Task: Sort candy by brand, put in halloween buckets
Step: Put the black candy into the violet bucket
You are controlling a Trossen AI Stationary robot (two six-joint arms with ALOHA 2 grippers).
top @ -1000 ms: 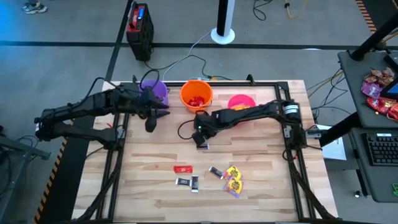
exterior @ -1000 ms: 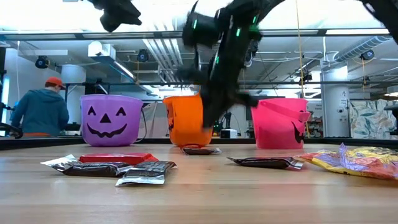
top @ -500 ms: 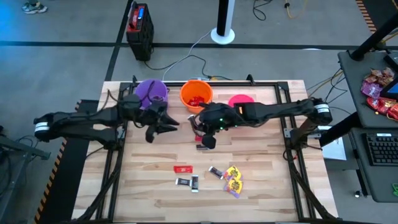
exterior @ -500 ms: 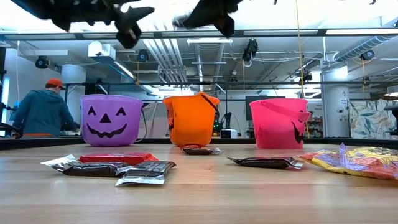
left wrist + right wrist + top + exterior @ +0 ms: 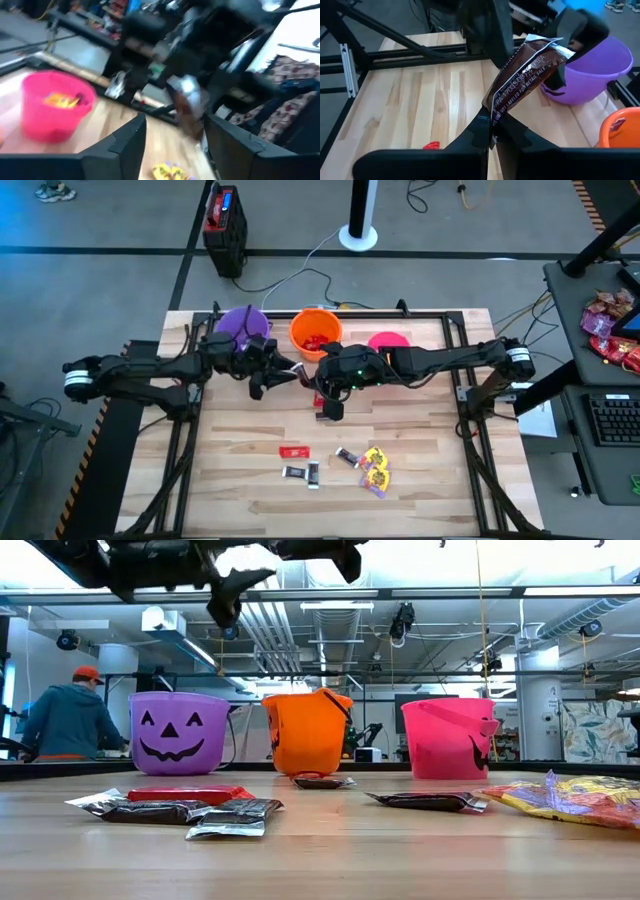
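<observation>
My right gripper (image 5: 492, 131) is shut on a dark brown candy bar (image 5: 520, 80) and holds it high above the table in front of the orange bucket (image 5: 316, 332). My left gripper (image 5: 172, 140) is open and faces it. Its fingers (image 5: 577, 30) stand on either side of the bar's far end (image 5: 547, 45); whether they touch it I cannot tell. The purple bucket (image 5: 245, 325) and the pink bucket (image 5: 388, 342) stand beside the orange one at the far edge. A red bar (image 5: 294, 451), dark bars (image 5: 300, 472) and yellow packets (image 5: 376, 470) lie on the table. My right gripper pinches the brown candy bar by one end of its wrapper (image 5: 493, 117) between its two fingers. The bar is lifted clear of the table and sticks out past the fingers, slanting toward my left gripper.
Another dark candy (image 5: 322, 781) lies on the table just in front of the orange bucket. Red pieces lie in the orange bucket, yellow ones in the pink bucket (image 5: 52, 107). A person (image 5: 65, 720) stands in the room beyond the table. The near left of the table is bare wood.
My right gripper has risen from the table in front of the orange bucket to well above it and moved toward the left. My left gripper has moved right from the purple bucket toward the right gripper, until the two face each other.
</observation>
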